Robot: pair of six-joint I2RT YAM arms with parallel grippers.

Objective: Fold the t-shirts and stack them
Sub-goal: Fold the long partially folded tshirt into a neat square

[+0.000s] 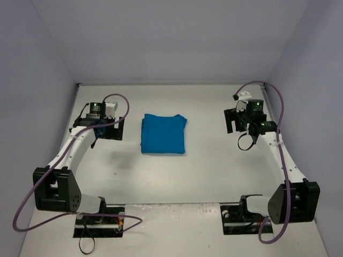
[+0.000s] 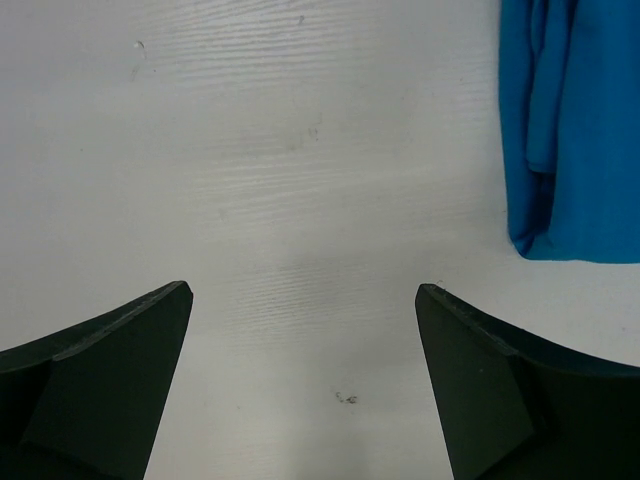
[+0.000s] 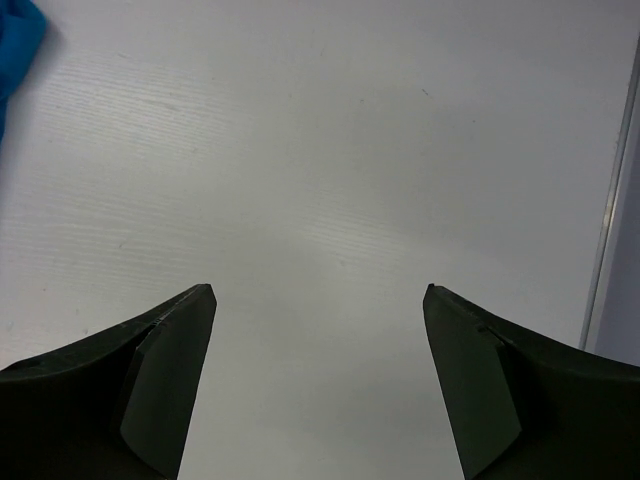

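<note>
White tabletop (image 1: 214, 171) carries the teal t-shirt (image 1: 163, 134) folded square at centre; I read both left gripper (image 2: 302, 290) and right gripper (image 3: 319, 290) as jaws apart, empty, standing clear either side since folding looks done.

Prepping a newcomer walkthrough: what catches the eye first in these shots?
The bright teal-blue t-shirt, folded into a compact rectangle, lies near the middle of the white table. The left end effector and right end effector flank it, one on each side, both open, holding nothing and apart from the cloth.
</note>
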